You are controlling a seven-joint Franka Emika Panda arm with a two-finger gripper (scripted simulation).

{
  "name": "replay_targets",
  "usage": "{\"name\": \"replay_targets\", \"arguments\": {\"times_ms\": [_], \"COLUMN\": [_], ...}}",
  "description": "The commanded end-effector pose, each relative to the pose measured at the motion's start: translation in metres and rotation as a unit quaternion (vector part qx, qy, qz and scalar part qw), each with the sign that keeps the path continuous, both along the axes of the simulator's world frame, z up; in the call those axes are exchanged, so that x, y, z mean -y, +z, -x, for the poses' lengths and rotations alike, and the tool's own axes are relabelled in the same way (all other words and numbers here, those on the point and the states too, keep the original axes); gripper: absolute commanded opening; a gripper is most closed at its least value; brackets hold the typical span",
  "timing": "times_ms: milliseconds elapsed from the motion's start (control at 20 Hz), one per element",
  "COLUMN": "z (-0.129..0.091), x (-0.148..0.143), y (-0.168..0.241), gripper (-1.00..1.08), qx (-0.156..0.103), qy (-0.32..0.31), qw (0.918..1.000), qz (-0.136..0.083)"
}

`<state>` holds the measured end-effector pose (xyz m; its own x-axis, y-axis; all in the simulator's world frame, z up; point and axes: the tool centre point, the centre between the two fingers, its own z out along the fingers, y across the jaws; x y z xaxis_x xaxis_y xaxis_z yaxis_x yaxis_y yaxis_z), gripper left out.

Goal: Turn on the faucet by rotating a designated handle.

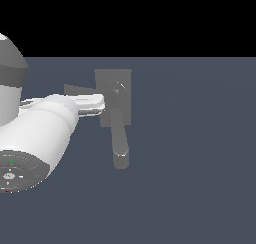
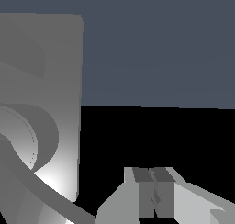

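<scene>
my gripper (image 1: 100, 104) centre-left of exterior frame, fingers together, clamped on nothing | faucet (image 1: 114, 95) upper-centre, spout hangs down | handle (image 1: 79, 89) sticks left from hub, just above gripper | closed so I can push it, I judge

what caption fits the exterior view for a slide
White Panda arm reaches from the exterior view's left toward the grey faucet, spout pointing down, on a flat blue-grey floor.
</scene>
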<state>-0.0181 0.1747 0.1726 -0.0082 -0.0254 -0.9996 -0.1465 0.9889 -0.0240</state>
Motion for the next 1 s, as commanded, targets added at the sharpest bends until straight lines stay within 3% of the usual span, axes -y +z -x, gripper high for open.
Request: {"name": "replay_targets", "arguments": {"times_ms": [0,800,950], "z": [0.0,-0.003,-0.003], "x": [0.003,0.02,0.022], "y": [0.009,0.068,0.059], "gripper": [-1.0,-1.0,-1.0], "qx": [0.002,0.005,-0.002], "qy": [0.0,0.0,0.0], "qw": [1.0,1.0,1.0], "qz": [0.0,-0.001,0.0]}}
